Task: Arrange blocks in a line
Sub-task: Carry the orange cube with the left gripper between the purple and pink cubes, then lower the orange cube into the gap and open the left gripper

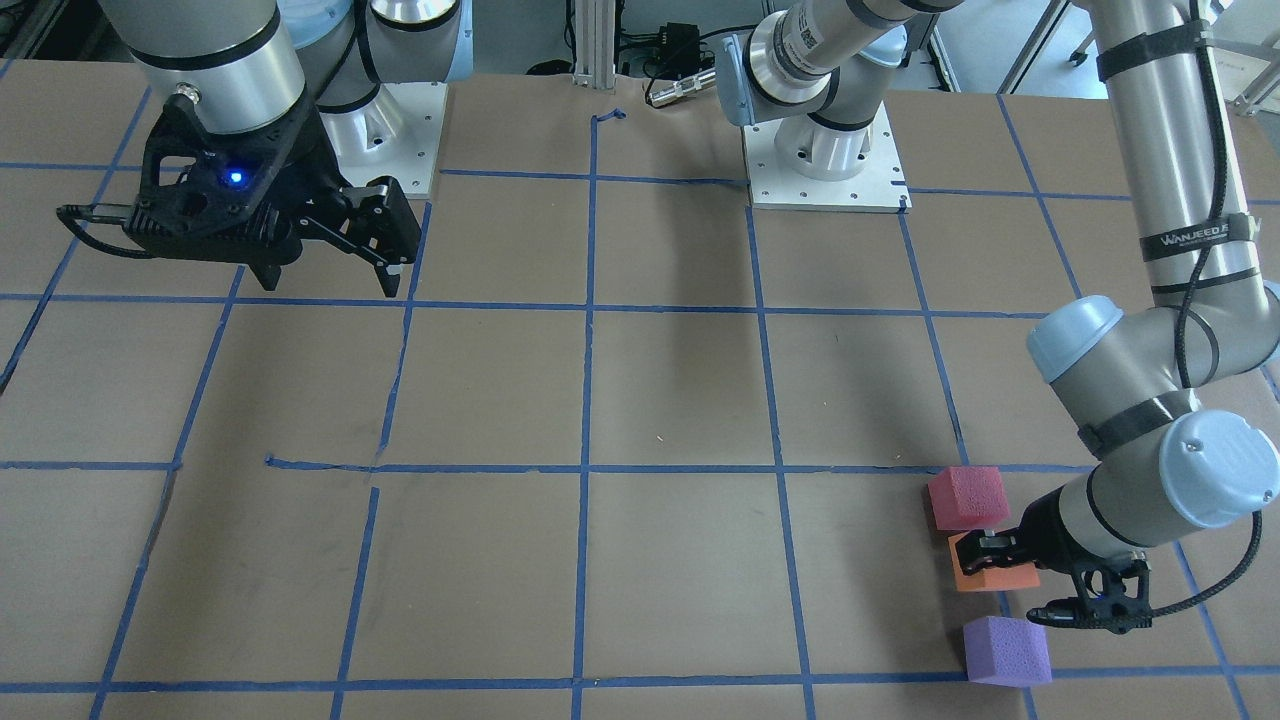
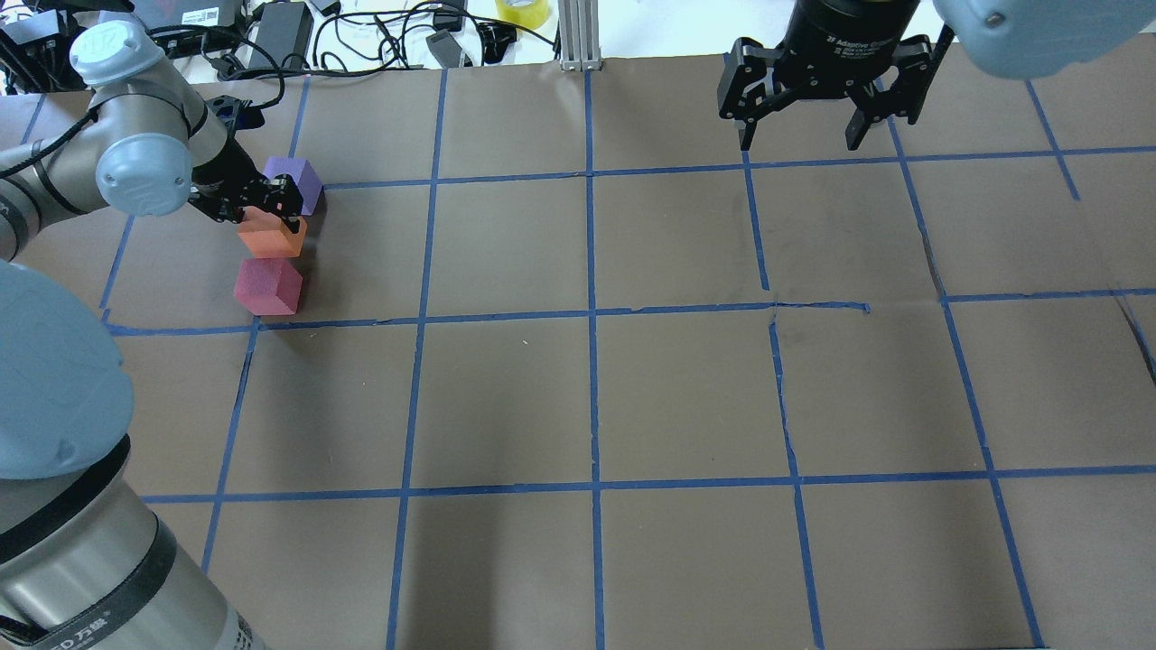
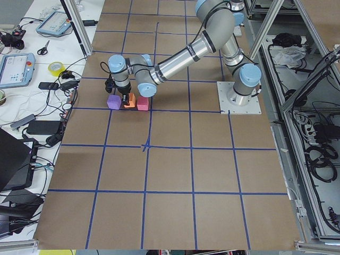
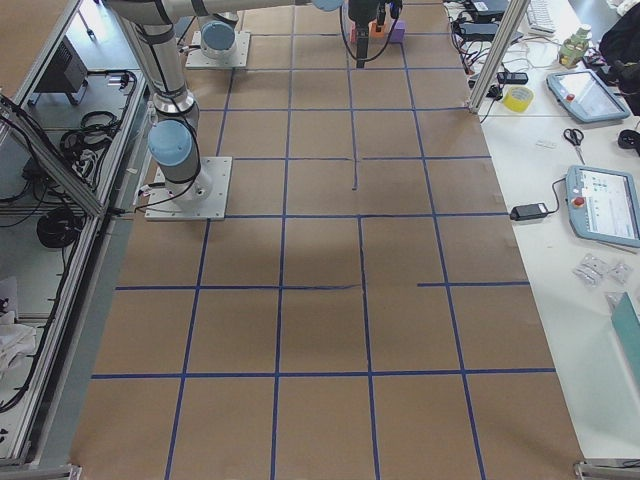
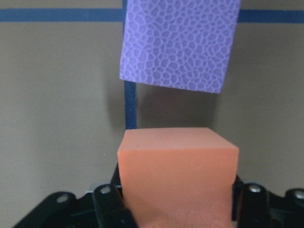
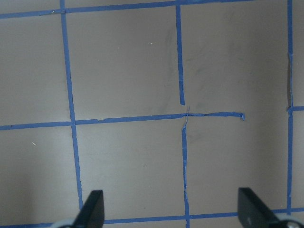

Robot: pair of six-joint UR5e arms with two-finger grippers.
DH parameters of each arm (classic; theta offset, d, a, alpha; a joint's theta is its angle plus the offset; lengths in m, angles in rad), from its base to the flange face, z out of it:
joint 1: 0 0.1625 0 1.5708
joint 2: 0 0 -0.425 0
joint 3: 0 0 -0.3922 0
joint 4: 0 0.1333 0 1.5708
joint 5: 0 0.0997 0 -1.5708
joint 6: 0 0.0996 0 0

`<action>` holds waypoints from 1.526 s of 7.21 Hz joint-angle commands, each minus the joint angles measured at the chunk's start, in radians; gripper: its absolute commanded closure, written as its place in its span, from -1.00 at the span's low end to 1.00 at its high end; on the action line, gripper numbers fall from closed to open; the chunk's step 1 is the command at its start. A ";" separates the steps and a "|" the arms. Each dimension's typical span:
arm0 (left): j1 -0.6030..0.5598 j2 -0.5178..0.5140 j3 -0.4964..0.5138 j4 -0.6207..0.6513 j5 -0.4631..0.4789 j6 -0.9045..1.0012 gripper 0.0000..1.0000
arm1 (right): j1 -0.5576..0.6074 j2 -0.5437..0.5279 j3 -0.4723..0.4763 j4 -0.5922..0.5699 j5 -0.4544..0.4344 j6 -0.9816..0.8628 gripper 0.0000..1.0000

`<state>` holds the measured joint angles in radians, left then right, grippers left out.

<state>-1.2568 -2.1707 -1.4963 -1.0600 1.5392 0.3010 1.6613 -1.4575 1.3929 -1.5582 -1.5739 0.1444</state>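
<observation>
Three foam blocks lie in a short row at the robot's far left. The pinkish-red block [image 1: 968,497] [image 2: 268,286] is nearest the robot's base, the orange block [image 1: 995,577] [image 2: 271,239] in the middle, the purple block [image 1: 1007,650] [image 2: 296,181] farthest. My left gripper [image 1: 978,548] [image 2: 265,206] is low over the table and shut on the orange block; in the left wrist view the orange block [image 5: 178,175] fills the gap between the fingers, with the purple block [image 5: 180,42] just ahead. My right gripper [image 1: 330,285] [image 2: 798,143] is open and empty, high above the table.
The brown table [image 2: 686,388] carries a grid of blue tape lines [image 2: 591,311]. The arm base plates [image 1: 825,170] stand at the robot's edge. Cables and devices [image 2: 361,27] lie beyond the far edge. The right wrist view shows only table and tape [image 6: 183,118].
</observation>
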 commanded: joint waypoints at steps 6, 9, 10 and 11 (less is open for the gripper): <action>0.000 -0.012 -0.010 0.021 0.005 0.000 0.41 | -0.083 -0.001 0.000 0.004 0.003 -0.003 -0.99; -0.001 -0.014 -0.025 0.021 0.007 -0.014 -0.18 | -0.083 -0.001 -0.002 0.007 0.003 -0.003 -1.00; 0.000 -0.014 -0.041 0.029 0.001 -0.008 -0.33 | -0.084 -0.001 0.000 0.007 0.003 -0.003 -1.00; 0.000 -0.012 -0.044 0.070 0.009 -0.005 -0.54 | -0.084 -0.001 -0.002 0.004 0.003 -0.003 -1.00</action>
<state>-1.2567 -2.1840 -1.5314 -1.0236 1.5437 0.2934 1.5774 -1.4586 1.3922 -1.5518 -1.5708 0.1411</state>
